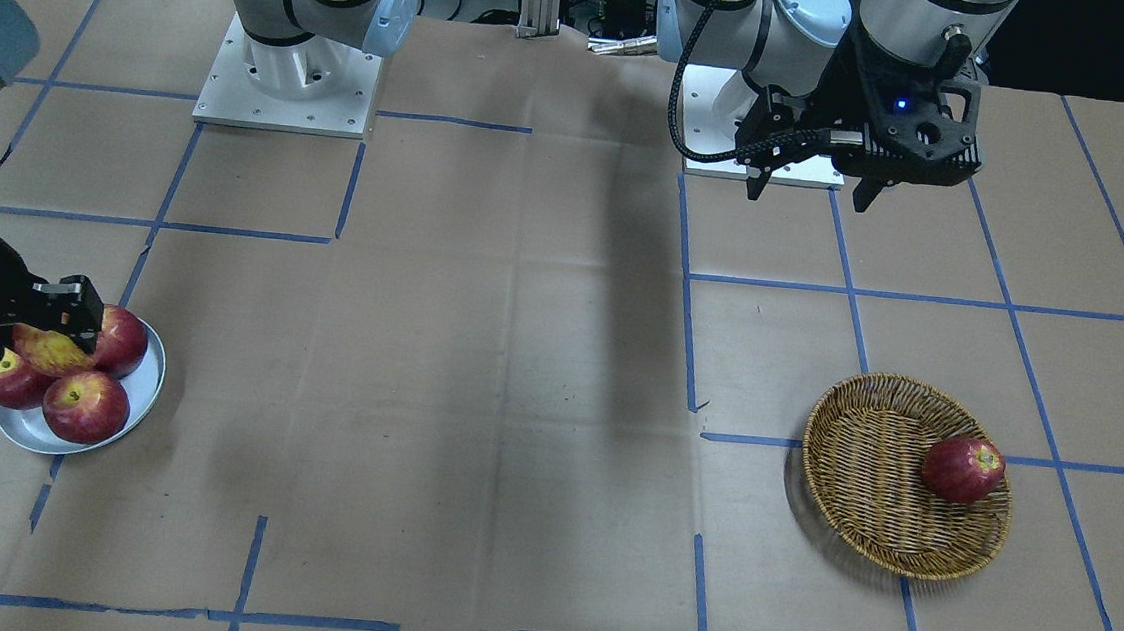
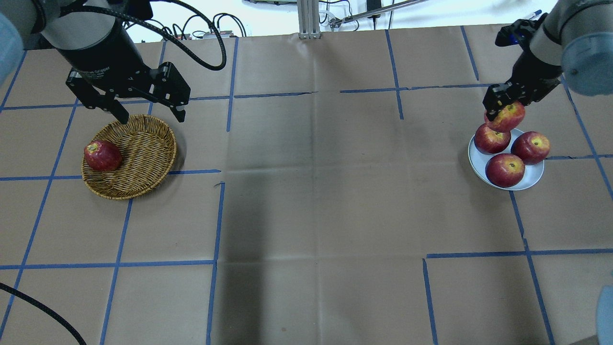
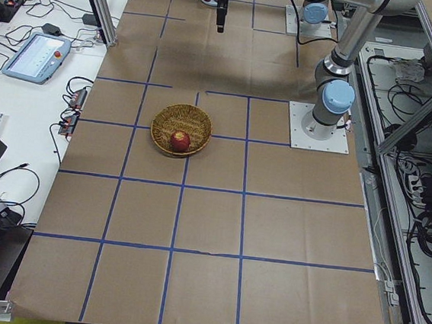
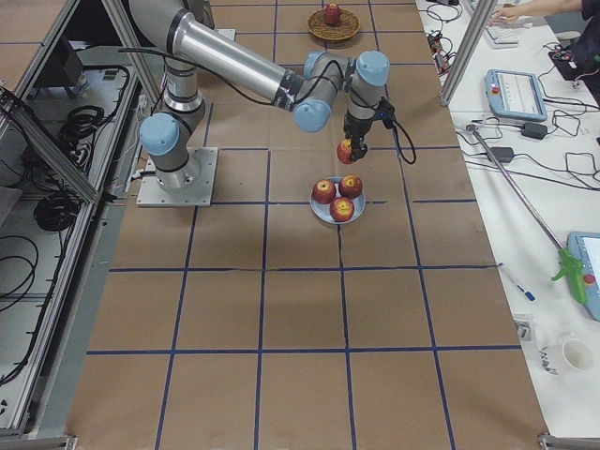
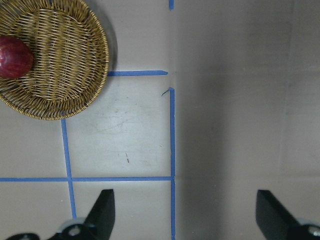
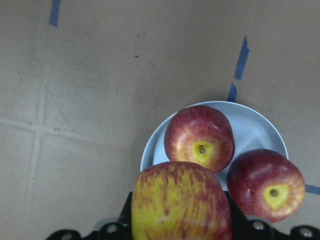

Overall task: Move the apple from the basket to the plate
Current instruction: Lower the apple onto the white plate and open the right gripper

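My right gripper [image 2: 500, 108] is shut on the apple [image 2: 506, 116], red with yellow streaks. It holds the apple above the metal plate [image 2: 532, 179]. The right wrist view shows the apple [image 6: 180, 205] between the fingers, over the plate [image 6: 255, 130]. Three red apples lie on the plate. The wicker basket [image 2: 143, 143] sits at the left. My left gripper [image 2: 151, 117] hangs open and empty above the basket's far rim. In the left wrist view its fingers stand wide apart, with the basket [image 5: 65, 55] at the upper left.
A darker red apple [image 2: 102, 155] lies in the basket at its left side; it also shows in the front view [image 1: 963, 469]. Brown paper with blue tape lines covers the table [image 2: 311, 215]. The arm bases stand at the table's robot side.
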`<action>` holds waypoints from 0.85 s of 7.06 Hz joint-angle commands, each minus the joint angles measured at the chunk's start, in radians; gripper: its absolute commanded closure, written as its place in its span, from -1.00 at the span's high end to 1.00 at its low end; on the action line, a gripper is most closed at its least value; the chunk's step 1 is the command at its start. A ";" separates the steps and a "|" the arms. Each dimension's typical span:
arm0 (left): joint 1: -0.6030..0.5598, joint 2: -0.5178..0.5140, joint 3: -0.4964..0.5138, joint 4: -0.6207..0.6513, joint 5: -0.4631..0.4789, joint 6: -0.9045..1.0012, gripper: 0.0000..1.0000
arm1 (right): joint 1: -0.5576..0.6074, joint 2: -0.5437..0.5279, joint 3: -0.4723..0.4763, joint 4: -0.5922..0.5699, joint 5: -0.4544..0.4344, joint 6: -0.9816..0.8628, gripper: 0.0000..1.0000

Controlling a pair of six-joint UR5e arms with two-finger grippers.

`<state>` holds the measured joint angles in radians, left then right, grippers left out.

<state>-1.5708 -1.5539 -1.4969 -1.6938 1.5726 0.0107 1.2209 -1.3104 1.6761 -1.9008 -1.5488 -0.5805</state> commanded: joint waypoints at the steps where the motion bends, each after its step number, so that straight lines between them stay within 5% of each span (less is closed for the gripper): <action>1: 0.000 0.000 0.000 -0.001 0.001 0.000 0.98 | -0.079 0.009 0.089 -0.122 -0.005 -0.132 -0.28; 5: 0.002 0.002 0.004 -0.001 0.003 0.000 0.98 | -0.086 0.042 0.125 -0.213 -0.004 -0.136 -0.23; 6: 0.003 -0.001 0.015 0.000 0.000 0.000 0.98 | -0.086 0.046 0.125 -0.213 -0.005 -0.134 0.08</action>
<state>-1.5700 -1.5537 -1.4916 -1.6947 1.5740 0.0106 1.1349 -1.2733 1.7999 -2.1105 -1.5521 -0.7159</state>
